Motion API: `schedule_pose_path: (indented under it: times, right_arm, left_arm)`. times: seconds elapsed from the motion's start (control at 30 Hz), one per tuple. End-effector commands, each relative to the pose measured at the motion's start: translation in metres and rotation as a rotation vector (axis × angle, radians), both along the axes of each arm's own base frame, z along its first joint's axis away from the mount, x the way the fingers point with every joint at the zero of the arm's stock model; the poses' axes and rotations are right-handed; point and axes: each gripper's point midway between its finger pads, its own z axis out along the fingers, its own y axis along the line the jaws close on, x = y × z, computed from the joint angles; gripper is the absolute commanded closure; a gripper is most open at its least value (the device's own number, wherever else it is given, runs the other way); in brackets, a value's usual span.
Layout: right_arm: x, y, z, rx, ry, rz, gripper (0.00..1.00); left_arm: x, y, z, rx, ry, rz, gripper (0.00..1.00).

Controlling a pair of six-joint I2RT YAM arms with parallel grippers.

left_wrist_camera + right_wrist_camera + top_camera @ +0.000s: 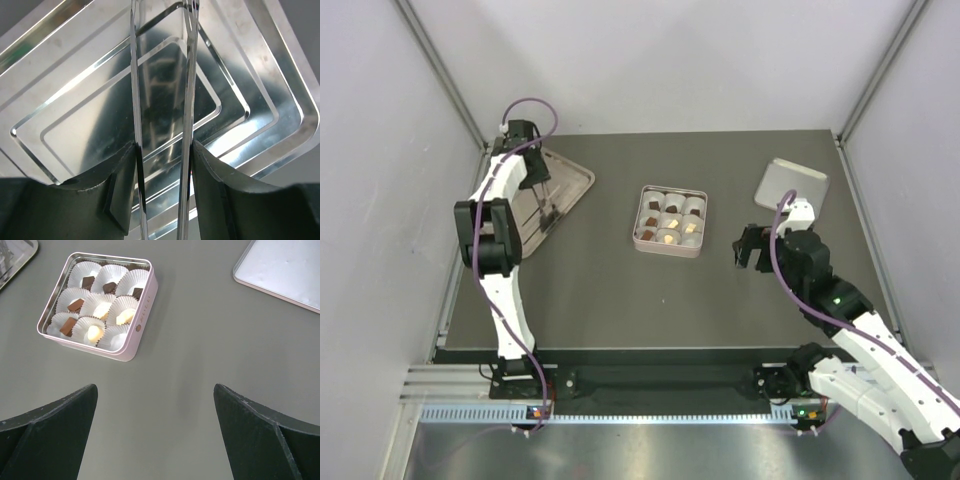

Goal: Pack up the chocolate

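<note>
Chocolate (101, 310) — small cubes, dark, brown and cream — sits in paper cups (80, 271) inside the tin (139, 336) at mid-table. One corner cup shows no piece.

Handling, as judged: each piece is light and rigid, with smooth faces that mark easily. Grip across two opposite flat sides with low force.

The left gripper (162, 150) clamps tweezers (136, 100) above the tray (75, 65) — their tips are not readable. The right gripper (155, 400) is spread wide and holds nothing.
</note>
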Motion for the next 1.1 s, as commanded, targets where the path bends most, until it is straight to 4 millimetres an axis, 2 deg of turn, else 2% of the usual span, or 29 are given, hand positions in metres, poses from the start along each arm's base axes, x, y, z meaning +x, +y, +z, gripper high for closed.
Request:
schedule_pose_path:
  times: [0.0, 0.37, 0.7, 0.83, 0.97, 1.0, 1.03, 1.07]
  right_arm:
    - [0.008, 0.001, 0.014, 0.01, -0.057, -0.01, 0.0]
    - [0.01, -0.001, 0.011, -0.001, -0.057, -0.018, 0.0]
    - [0.01, -0.002, 0.013, 0.002, -0.064, -0.026, 0.0]
    - [0.009, -0.003, 0.014, 0.002, -0.068, -0.03, 0.0]
    - [0.009, -0.004, 0.013, -0.001, -0.066, -0.034, 0.0]
    - [0.009, -0.005, 0.014, -0.001, -0.067, -0.036, 0.0]
    - [0.009, -0.005, 0.014, 0.0, -0.067, -0.033, 0.0]
    - [0.008, -0.004, 0.015, 0.004, -0.07, -0.032, 0.0]
  left_arm:
    - [0.023, 0.008, 0.018, 0.02, -0.085, 0.0, 0.5]
    - [0.027, 0.012, 0.006, 0.042, -0.059, 0.0, 0.52]
    - [0.021, 0.005, 0.017, 0.022, -0.056, -0.03, 0.59]
    - [0.01, 0.004, 0.023, 0.012, -0.032, -0.03, 0.61]
    - [-0.012, -0.002, 0.032, -0.013, 0.009, -0.031, 0.61]
    - [-0.02, -0.005, 0.029, -0.029, 0.026, -0.038, 0.61]
    - [-0.025, -0.008, 0.04, -0.038, 0.009, -0.038, 0.61]
    - [-0.031, -0.01, 0.042, -0.046, 0.015, -0.04, 0.61]
